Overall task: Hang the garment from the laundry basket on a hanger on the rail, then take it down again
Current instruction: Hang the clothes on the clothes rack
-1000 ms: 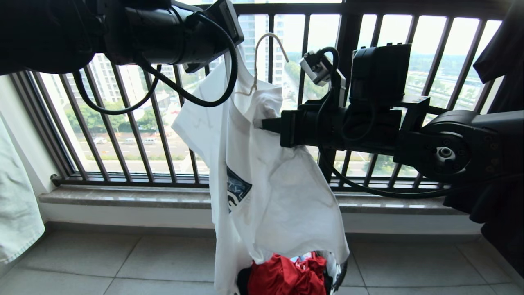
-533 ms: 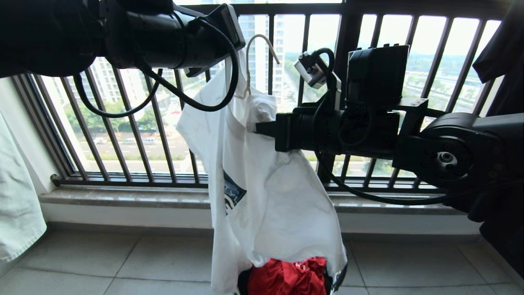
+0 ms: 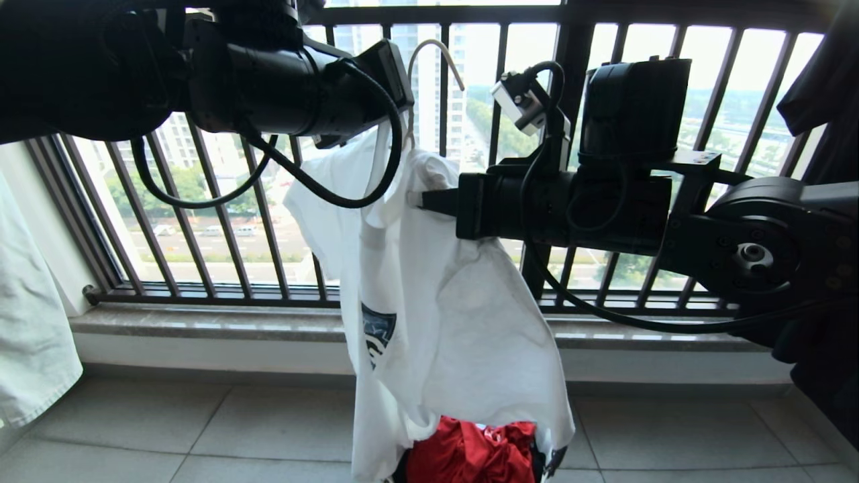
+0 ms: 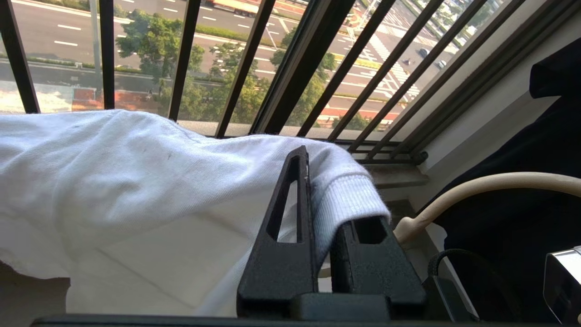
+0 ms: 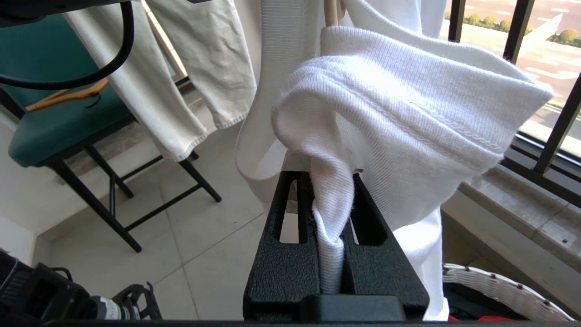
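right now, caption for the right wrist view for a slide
Right gripper pinching the white T-shirt's ribbed collar above the woven laundry basket.

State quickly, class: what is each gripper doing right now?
Left gripper: shut on the white T-shirt, at its ribbed edge.
Right gripper: shut on the white T-shirt's ribbed collar.

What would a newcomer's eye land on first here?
The white T-shirt, held up mid-frame before the black window railing. The left gripper and right gripper both pinch its ribbed collar, with the cream wire hanger poking up above. Below sits a red garment.
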Tool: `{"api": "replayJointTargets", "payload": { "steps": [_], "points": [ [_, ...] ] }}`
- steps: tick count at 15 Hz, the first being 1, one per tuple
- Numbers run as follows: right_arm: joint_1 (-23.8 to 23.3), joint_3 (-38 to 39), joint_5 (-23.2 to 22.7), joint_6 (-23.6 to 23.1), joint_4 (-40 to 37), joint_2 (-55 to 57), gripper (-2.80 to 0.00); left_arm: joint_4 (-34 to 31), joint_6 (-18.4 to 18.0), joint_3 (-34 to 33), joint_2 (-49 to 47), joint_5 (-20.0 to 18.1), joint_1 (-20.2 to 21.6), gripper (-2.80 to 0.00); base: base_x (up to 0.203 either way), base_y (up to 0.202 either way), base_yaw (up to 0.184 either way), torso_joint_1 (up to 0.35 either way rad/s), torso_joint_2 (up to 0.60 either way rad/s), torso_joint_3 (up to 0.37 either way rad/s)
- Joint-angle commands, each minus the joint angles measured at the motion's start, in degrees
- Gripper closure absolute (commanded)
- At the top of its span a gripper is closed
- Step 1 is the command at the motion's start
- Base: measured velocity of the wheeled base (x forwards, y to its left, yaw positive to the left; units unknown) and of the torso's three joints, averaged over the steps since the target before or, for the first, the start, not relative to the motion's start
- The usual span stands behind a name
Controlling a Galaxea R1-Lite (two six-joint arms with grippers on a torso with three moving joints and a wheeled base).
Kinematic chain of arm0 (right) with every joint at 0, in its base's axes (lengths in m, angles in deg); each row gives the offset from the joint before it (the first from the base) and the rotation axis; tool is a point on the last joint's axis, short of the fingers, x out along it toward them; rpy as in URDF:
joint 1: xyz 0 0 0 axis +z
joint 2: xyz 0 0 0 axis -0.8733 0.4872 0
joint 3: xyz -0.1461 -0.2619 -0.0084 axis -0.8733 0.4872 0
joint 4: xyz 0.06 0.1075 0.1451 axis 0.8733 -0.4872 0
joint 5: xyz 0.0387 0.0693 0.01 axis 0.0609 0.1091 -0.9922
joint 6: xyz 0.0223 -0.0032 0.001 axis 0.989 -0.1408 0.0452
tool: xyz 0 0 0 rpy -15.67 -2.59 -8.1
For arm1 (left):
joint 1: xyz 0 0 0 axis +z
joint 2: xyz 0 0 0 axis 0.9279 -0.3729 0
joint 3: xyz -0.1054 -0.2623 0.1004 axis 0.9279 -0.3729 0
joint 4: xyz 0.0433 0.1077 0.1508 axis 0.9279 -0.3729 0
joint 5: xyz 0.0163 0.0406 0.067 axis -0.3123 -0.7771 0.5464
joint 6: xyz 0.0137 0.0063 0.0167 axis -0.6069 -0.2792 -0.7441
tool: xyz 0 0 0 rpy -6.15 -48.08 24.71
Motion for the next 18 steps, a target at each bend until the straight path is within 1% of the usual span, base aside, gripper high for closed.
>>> {"api": "replayJointTargets", "payload": {
  "steps": [1, 3, 4, 7, 10, 12, 16, 18],
  "points": [
    [0.01, 0.2, -0.28, 0.16, 0.13, -0.15, 0.0, -0.27, 0.17, -0.17, 0.34, 0.06, -0.1, -2.8, 0.0, 0.0, 0.0, 0.0, 0.0, 0.0],
    [0.01, 0.18, -0.19, 0.16, 0.52, -0.15, 0.0, -0.56, 0.09, -0.35, 1.1, 0.14, -0.1, -2.8, 0.0, 0.0, 0.0, 0.0, 0.0, 0.0],
    [0.0, 0.2, -0.19, 0.24, 1.36, -0.24, 0.0, -1.88, -0.1, -0.27, 1.47, 0.14, -0.1, -2.8, 0.0, 0.0, 0.0, 0.0, 0.0, 0.0],
    [-0.25, -0.06, -0.19, 2.62, 2.67, -0.42, 0.0, -8.07, -0.63, 0.03, 3.64, 0.0, -0.4, -2.8, 0.0, 0.0, 0.0, 0.0, 0.0, 0.0],
    [-0.25, -0.33, -0.19, 2.62, 2.5, -0.42, 0.0, -15.6, -0.63, 1.16, 4.86, -0.12, -0.81, -2.8, 0.0, 0.0, 0.0, 0.0, 0.0, 0.0],
    [-0.25, -0.5, -0.1, 2.71, 2.41, -0.51, 0.0, -19.19, -0.62, 2.42, 5.35, -0.33, -1.18, -2.8, 0.0, 0.0, 0.0, 0.0, 0.0, 0.0],
    [-1.35, -1.56, -0.1, 2.84, 1.89, -0.51, 0.0, -23.08, -0.71, 2.38, 7.57, -0.41, -3.9, -2.8, 0.0, 0.0, 0.0, 0.0, 0.0, 0.0],
    [-1.91, -1.73, -0.1, 3.35, 1.88, -0.64, 0.0, -23.57, -0.65, 2.25, 7.94, -0.35, -4.06, -2.8, 0.0, 0.0, 0.0, 0.0, 0.0, 0.0]
  ]
}}
